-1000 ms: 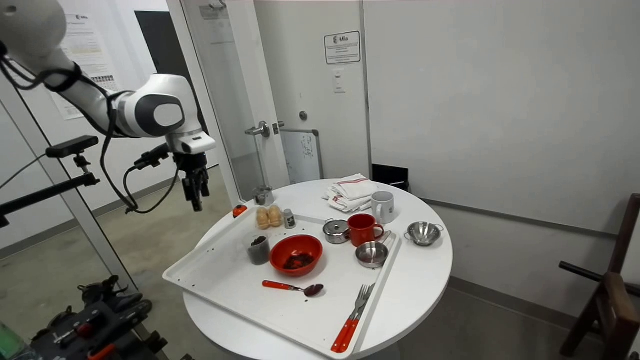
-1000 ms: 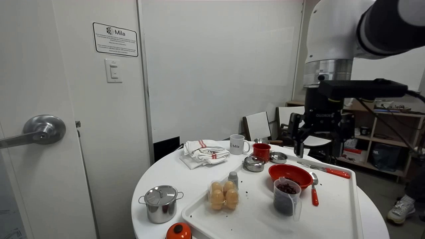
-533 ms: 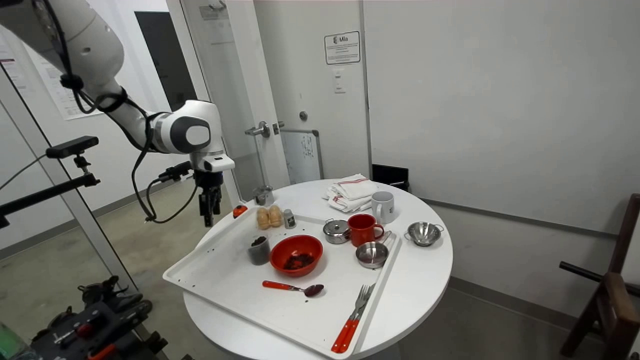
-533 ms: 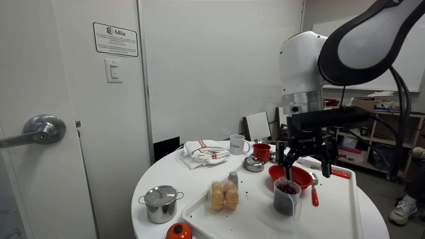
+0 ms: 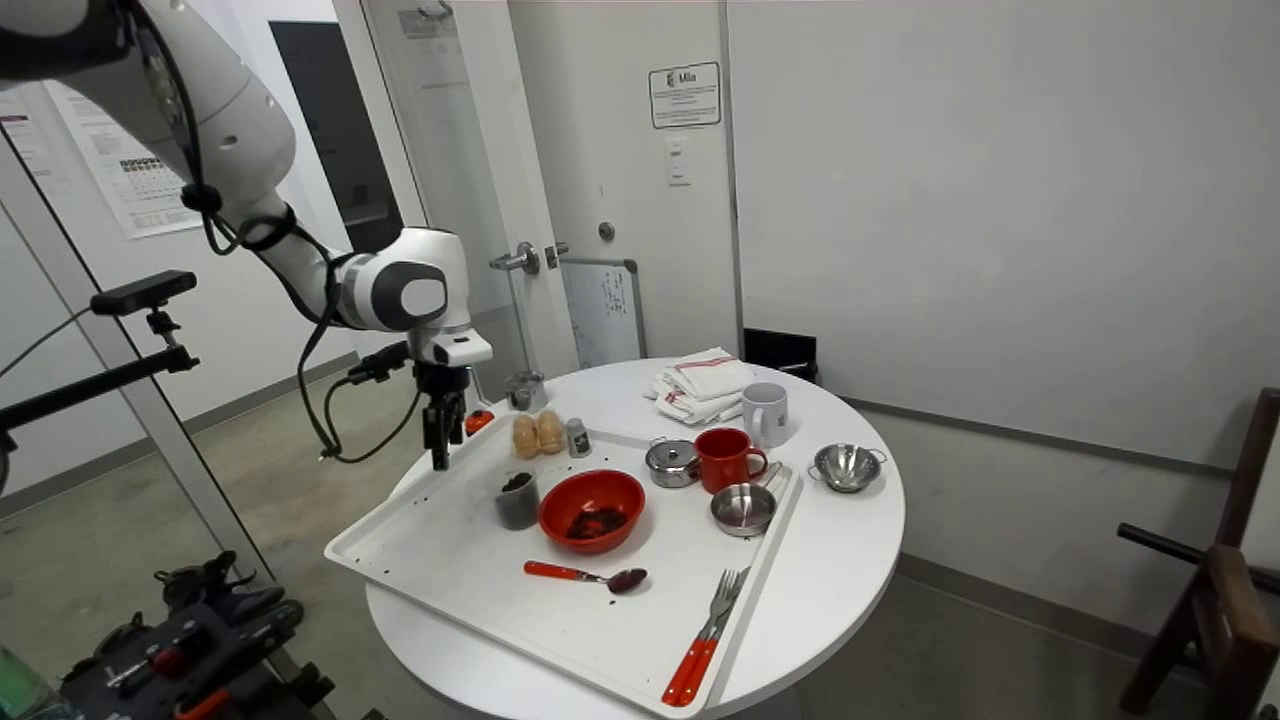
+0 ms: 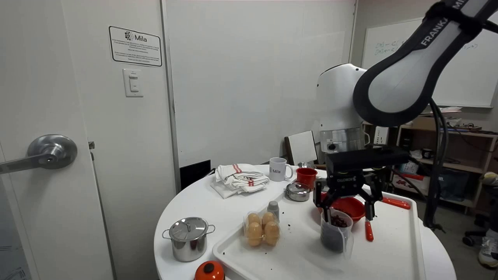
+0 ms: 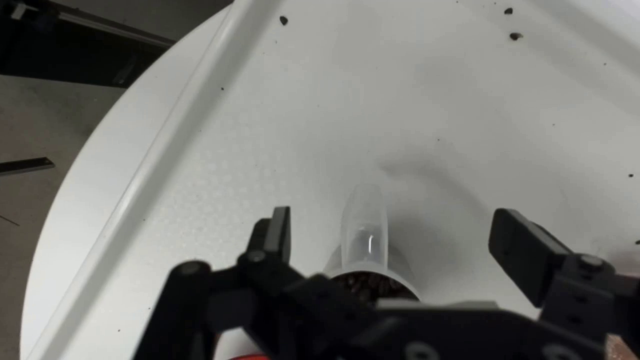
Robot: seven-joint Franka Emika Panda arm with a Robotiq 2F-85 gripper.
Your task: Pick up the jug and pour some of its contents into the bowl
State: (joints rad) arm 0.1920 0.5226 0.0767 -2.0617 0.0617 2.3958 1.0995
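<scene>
The jug is a small translucent, greyish plastic jug holding dark beans. It stands upright on the tray in both exterior views (image 5: pixel 518 507) (image 6: pixel 331 239), beside the red bowl (image 5: pixel 592 490) (image 6: pixel 352 206), which has some dark bits inside. My gripper (image 5: pixel 440 465) (image 6: pixel 348 217) is open and empty, pointing down. It is above the tray near the jug and overlaps the jug's top in an exterior view. In the wrist view the jug's handle (image 7: pixel 365 235) and part of its rim lie between the open fingers (image 7: pixel 392 227), nearer the left one; the rest is hidden by the gripper.
On the white tray (image 5: pixel 420 585) are an egg carton (image 6: pixel 262 229), a grey shaker (image 6: pixel 273 209), a spoon (image 5: pixel 575 573), and a fork and knife (image 5: pixel 705 640). A red cup (image 5: pixel 725 458), small metal pots (image 5: pixel 672 462) and a white mug (image 5: pixel 765 412) stand farther off.
The arm has come down and across toward the jug, rightward in one exterior view and leftward in the other. The gripper stays open. The jug and bowl have not moved.
</scene>
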